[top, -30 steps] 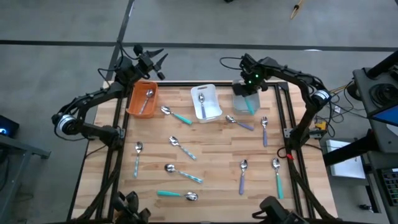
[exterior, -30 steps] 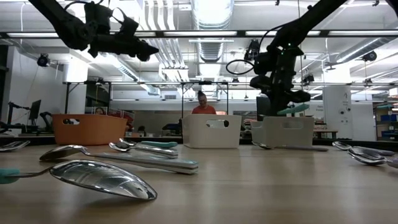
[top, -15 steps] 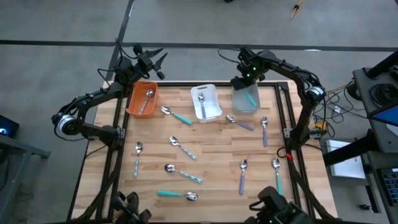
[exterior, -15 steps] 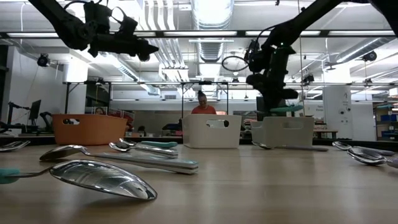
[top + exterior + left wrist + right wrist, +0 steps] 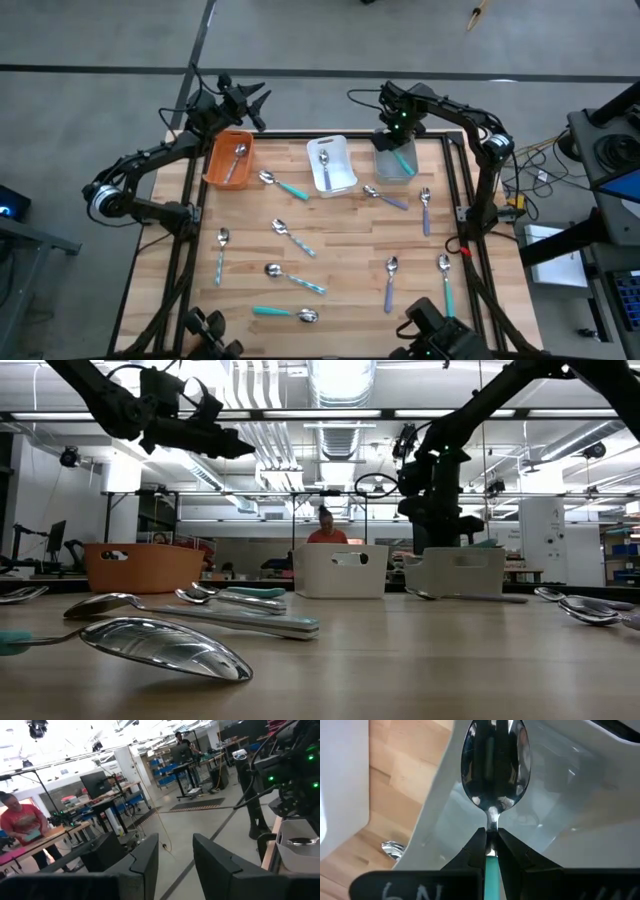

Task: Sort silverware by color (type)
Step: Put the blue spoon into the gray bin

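Over the grey bin [image 5: 394, 163] at the far right of the tabletop [image 5: 340, 235], the right pincer [image 5: 491, 846] was pinching a teal spoon [image 5: 495, 770] at the neck just below its bowl, with the bowl hanging inside the bin's opening. The left pincer [image 5: 248, 99] hovered beyond the far edge, next to the orange bin [image 5: 228, 158], its fingers [image 5: 150, 862] spread and holding nothing. One utensil lay in the orange bin and one in the white bin [image 5: 331, 163]; the remaining silverware [image 5: 296, 277] lay scattered across the tabletop, with teal, purple and striped handles mixed. Judged from this position, the step in hand was the release of the teal spoon into the grey bin. Several faults were possible. Because the grip sat on the thin neck, the spoon could pivot on release and strike the bin wall. If the spoon dropped from too high, it could bounce off the rim and land back on the tabletop. A purple spoon [image 5: 386, 198] lay just in front of the grey bin and could be disturbed by a low withdrawal path. If the bin shifted on contact, later drops could miss.
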Robot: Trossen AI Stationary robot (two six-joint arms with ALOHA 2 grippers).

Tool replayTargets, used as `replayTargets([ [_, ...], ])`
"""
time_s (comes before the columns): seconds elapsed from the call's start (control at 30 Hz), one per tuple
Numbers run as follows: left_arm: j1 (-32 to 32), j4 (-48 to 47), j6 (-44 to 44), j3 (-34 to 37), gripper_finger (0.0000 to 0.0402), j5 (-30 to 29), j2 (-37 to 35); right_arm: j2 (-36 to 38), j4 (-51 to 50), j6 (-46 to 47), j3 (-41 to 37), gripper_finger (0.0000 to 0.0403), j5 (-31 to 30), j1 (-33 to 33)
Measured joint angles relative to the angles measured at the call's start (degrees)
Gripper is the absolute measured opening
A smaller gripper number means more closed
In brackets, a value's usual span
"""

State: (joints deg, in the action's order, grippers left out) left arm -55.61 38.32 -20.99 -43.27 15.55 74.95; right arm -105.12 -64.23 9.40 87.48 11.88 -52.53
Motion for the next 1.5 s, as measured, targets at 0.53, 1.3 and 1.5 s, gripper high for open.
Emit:
replayTargets([
  [0.53, 0.0, 0.2, -1.2, 0.0, 0.0103, 0.0, 0.0, 0.1, 0.9, 0.9, 0.0, 0.0019, -4.4, 0.2],
  [1.3, 0.0, 0.2, -1.0, 0.0, 0.0103, 0.0, 0.0, 0.0, 5.5, -3.4, -0.3, 0.0030, -4.5, 1.4],
  [1.5, 0.0, 0.2, 0.2, 0.0, 0.0103, 0.0, 0.0, 0.0, 5.6, -2.8, -0.3, 0.0032, -4.5, 1.4],
])
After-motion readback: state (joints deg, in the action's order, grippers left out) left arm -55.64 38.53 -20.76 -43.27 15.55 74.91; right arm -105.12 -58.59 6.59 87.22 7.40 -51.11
